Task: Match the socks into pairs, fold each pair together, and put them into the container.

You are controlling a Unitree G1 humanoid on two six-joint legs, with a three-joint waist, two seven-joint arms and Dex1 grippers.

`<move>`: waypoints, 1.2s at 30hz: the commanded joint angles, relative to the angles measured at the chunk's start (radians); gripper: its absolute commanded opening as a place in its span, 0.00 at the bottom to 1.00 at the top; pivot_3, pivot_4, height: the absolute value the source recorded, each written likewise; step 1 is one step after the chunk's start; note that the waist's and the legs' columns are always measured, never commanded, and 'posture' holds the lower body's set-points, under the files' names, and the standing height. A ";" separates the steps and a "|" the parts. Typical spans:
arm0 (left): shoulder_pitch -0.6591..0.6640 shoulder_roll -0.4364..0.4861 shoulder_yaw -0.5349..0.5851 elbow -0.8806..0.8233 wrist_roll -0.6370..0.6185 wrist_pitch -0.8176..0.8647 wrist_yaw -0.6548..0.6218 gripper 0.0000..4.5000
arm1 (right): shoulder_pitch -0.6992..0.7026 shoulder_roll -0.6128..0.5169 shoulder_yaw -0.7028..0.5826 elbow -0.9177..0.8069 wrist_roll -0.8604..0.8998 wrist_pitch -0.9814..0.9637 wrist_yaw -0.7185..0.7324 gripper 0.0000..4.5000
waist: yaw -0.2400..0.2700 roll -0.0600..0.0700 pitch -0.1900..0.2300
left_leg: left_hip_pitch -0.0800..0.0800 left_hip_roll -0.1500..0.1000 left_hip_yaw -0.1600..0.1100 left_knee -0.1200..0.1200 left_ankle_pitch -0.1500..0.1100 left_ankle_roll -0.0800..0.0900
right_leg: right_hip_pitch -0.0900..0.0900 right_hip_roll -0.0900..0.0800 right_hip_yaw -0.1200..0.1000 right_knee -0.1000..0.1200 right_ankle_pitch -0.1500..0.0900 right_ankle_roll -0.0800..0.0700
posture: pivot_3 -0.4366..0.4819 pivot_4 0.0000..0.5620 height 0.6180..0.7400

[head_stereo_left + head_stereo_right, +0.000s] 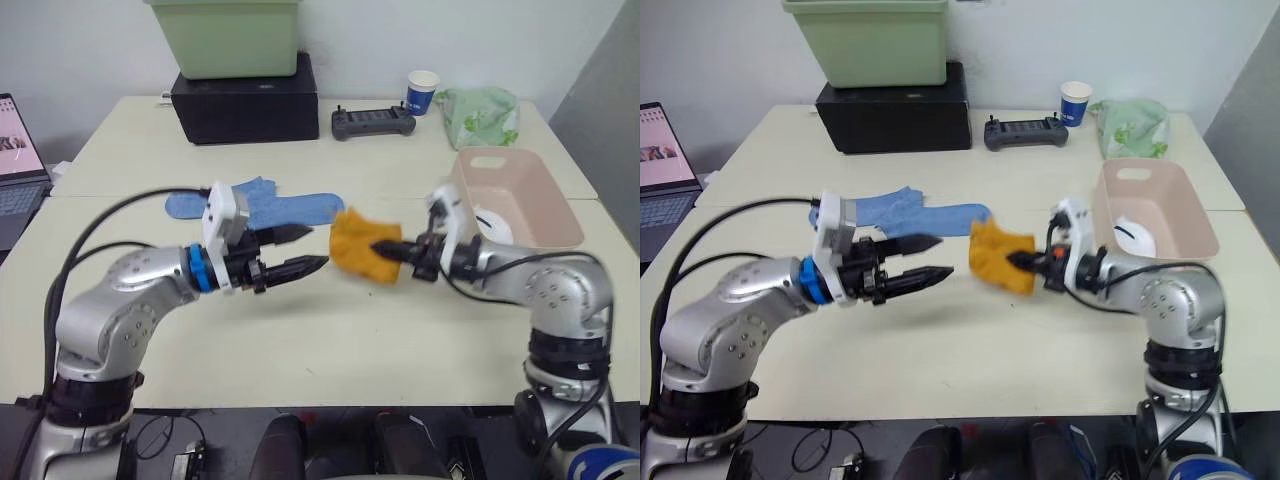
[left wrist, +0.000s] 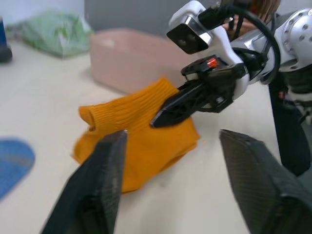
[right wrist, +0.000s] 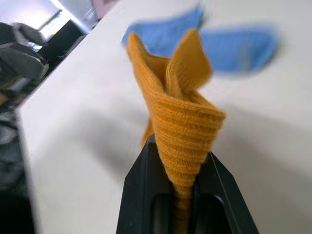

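My right gripper [image 1: 387,249] is shut on the folded mustard-orange socks [image 1: 362,245], holding them just above the table's middle; the knit rises between the fingers in the right wrist view [image 3: 178,122]. My left gripper [image 1: 305,250] is open a short way left of the bundle, touching nothing, its fingers [image 2: 105,180] framing the orange socks [image 2: 139,139]. Two light blue socks [image 1: 270,206] lie flat behind the left gripper. The pale pink container [image 1: 515,196] stands at the right with a white sock [image 1: 494,224] inside.
A black box [image 1: 246,100] with a pale green bin [image 1: 226,36] on top stands at the table's back. A black controller [image 1: 373,122], a paper cup [image 1: 423,92] and a green bag [image 1: 481,114] lie at the back right. A laptop [image 1: 18,165] sits far left.
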 commanded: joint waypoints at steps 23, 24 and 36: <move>-0.302 -0.284 -0.262 0.147 0.224 -0.138 0.081 1.00 | -0.240 -0.576 0.508 0.888 -1.064 -1.366 0.238 0.00 | 0.005 0.001 0.001 | 0.000 0.001 0.008 0.000 0.003 -0.004 | -0.001 -0.001 0.004 -0.003 0.001 -0.002 | 0.48 0.27 1.00; -0.293 -0.280 -0.263 0.142 0.231 -0.142 0.083 1.00 | -0.237 -0.575 0.512 0.900 -1.068 -1.377 0.264 0.00 | 0.005 0.001 0.001 | 0.000 0.001 0.009 0.000 0.003 -0.004 | -0.001 -0.001 0.004 -0.003 0.001 -0.002 | 0.48 0.27 1.00; -0.247 -0.257 -0.255 0.125 0.247 -0.132 0.061 1.00 | -0.264 -0.614 0.399 0.710 -0.844 -1.122 0.756 0.85 | 0.009 0.003 0.003 | 0.001 0.001 0.006 0.003 0.003 -0.004 | 0.001 -0.002 0.004 0.001 0.001 -0.002 | 0.48 0.27 1.00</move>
